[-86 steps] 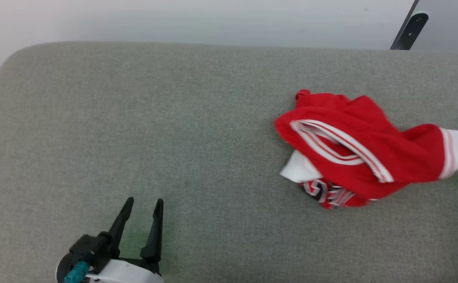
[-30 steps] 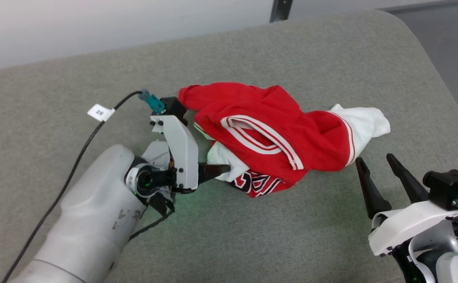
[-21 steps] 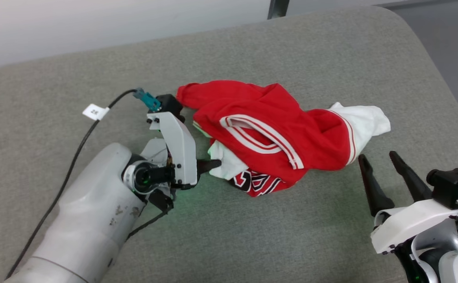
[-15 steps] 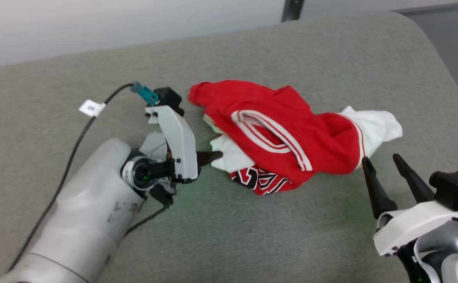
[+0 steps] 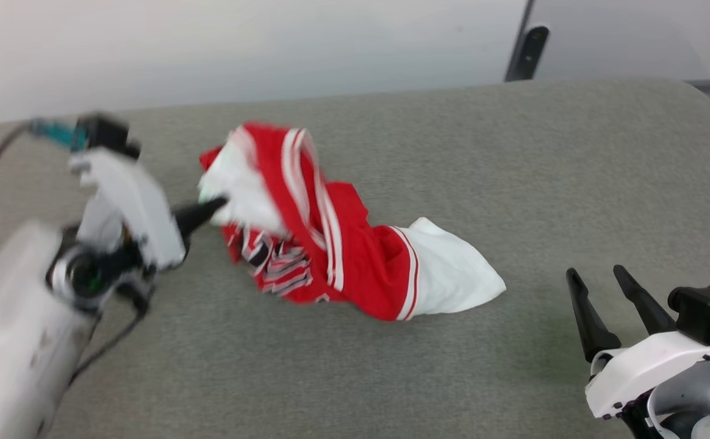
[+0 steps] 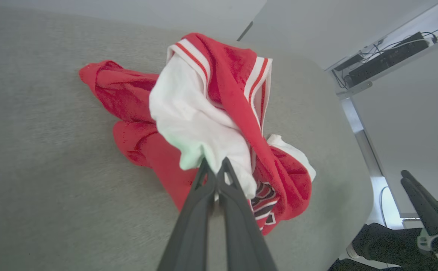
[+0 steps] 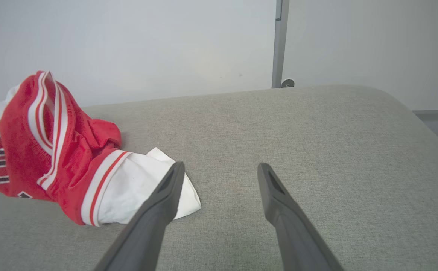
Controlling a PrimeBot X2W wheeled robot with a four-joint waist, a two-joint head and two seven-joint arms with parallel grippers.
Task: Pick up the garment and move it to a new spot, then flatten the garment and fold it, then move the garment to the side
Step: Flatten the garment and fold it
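- The left gripper (image 6: 214, 162) has its jaws shut tight on a white bit of the garment (image 5: 337, 256).
- The garment is half up off the grey pad (image 5: 544, 158), with its other end lying on it.
- The right gripper (image 5: 594, 271) is wide open and holds nothing.
- This looks like the pick-up-and-move step. Next it needs a new spot to be set down, then spread flat.

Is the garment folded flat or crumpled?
Crumpled: the garment is bunched in a heap, its white cloth pinched by the left end effector.
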